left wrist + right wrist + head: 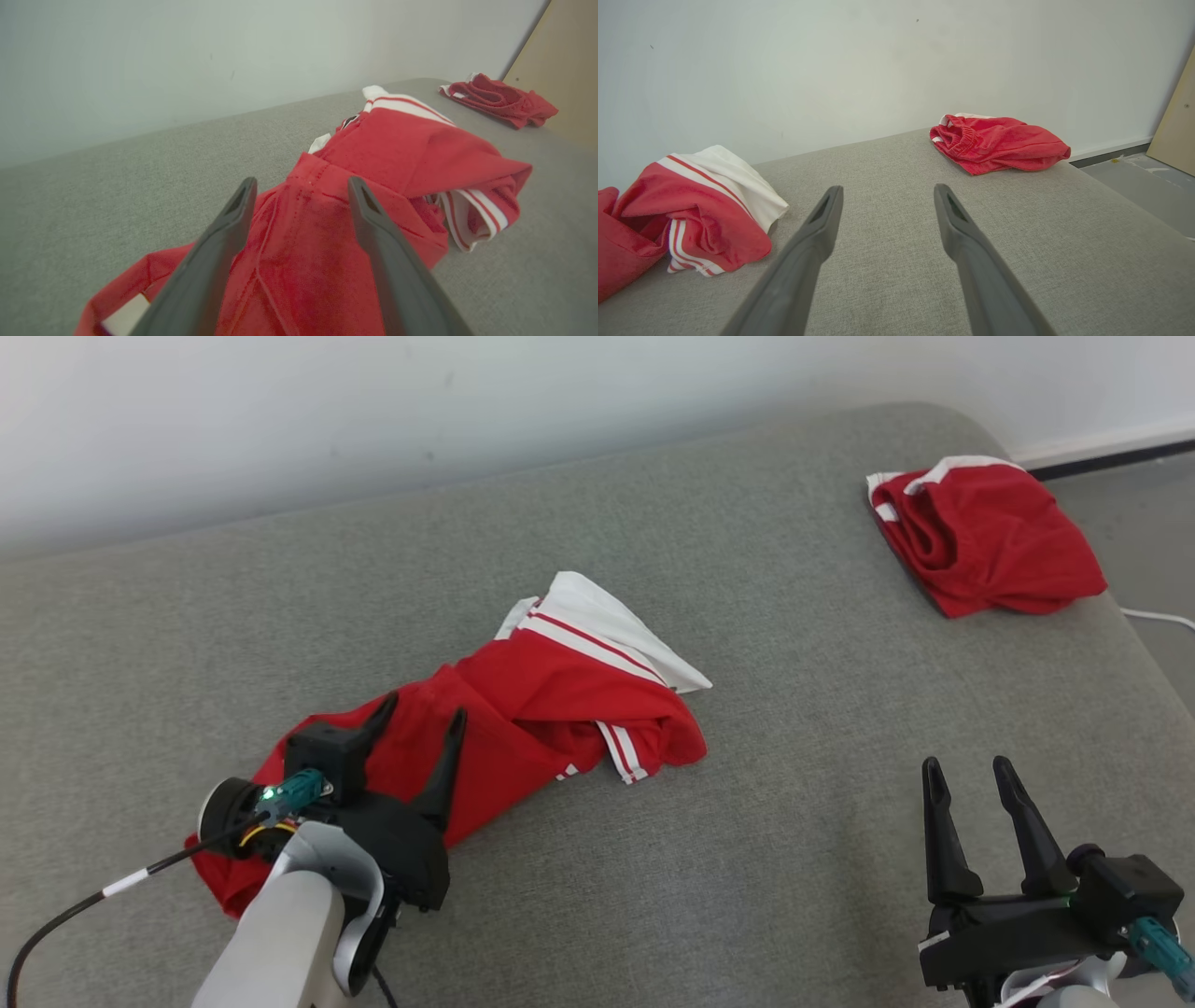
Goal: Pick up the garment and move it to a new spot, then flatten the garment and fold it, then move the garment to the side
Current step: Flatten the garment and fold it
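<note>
Garment heaped beneath left end effector, fingers apart — right end effector likewise, red bundle beyond

Grey fabric cushion, plain pale wall behind, grey floor rt — tan board

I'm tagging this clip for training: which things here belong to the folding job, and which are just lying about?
In the job:
- crumpled red-and-white garment
- left gripper, fingers open over it
- right gripper, fingers open over bare cushion
- grey cushion, the work surface

Lying about:
- second red garment, at the cushion's far right corner
- white cable on the floor
- pale board beyond the cushion
</note>
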You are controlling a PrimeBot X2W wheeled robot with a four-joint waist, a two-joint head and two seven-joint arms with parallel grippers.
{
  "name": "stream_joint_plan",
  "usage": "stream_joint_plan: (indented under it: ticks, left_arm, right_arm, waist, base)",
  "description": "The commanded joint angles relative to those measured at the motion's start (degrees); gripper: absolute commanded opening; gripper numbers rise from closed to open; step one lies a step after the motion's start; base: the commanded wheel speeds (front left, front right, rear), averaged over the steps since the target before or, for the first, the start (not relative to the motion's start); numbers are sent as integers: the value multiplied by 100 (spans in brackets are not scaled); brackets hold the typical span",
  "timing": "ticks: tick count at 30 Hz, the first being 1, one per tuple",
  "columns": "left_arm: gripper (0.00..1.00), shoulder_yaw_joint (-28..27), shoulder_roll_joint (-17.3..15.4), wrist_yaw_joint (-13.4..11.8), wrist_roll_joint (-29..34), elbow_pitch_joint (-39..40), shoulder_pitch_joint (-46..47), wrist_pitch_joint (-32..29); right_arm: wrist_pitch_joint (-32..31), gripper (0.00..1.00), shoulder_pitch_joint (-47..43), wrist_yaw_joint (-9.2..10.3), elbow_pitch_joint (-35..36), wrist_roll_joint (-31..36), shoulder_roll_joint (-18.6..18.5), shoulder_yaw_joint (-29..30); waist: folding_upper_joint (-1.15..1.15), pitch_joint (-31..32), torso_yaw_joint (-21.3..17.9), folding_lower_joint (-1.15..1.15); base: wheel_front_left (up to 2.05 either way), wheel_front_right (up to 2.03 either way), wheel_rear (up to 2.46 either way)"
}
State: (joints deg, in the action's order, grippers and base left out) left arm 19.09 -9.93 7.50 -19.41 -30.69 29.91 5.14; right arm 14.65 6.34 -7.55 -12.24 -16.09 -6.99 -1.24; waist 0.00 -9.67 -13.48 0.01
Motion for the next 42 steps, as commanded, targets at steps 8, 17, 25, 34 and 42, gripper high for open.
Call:
stream_joint_plan:
  ticks: [8, 17, 25, 34, 42]
  left_arm:
    - [0, 331, -59, -6, -339, -531, 266, 101]
    - [0, 485, -67, -12, -346, -375, 422, 631]
    - [0, 483, -263, -153, -405, 572, -465, 801]
    - [0, 641, -444, -505, -604, 1796, -2435, 707]
    - [0, 873, -213, -618, -826, 1894, -3403, 717]
  right_arm:
    - [47, 100, 115, 15, -10, 33, 2, 57]
    - [56, 100, -21, 15, 26, 79, -52, 116]
    - [58, 100, -182, 15, 35, 103, -93, 140]
    - [58, 100, -323, 15, 70, 115, -181, 332]
    - [50, 100, -372, 15, 68, 152, -206, 406]
  waist:
    - [0, -159, -109, -1]
    - [0, -5, 328, -1]
    - [0, 256, 932, -1]
    - [0, 347, 1418, -1]
    - [0, 380, 1570, -1]
  base:
    - [0, 0, 0]
    - [0, 0, 0]
    - [0, 0, 0]
    - [0, 0, 0]
    - [0, 0, 0]
